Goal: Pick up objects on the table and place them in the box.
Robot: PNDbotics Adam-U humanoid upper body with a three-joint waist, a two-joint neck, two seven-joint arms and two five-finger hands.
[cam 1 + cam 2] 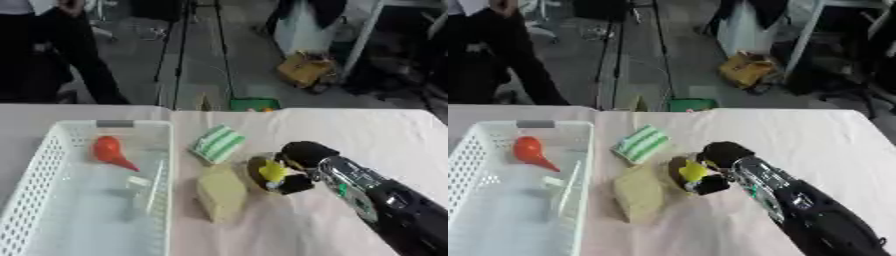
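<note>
While the orange bulb lies in the basket, the right hand is open at a yellow object.

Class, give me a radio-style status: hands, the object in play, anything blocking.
Right robot hand open at yellow object; left out of view. Basket holds orange bulb. Tan sponge lies between hand and basket; striped cloth beyond.

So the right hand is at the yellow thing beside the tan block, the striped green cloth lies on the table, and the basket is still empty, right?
Not quite: the basket is not empty. The left eye view shows an orange thing inside it near the far end, plus a pale object further in. The rest holds: the right hand is at the yellow thing beside the tan block, and the striped cloth lies on the table.
</note>
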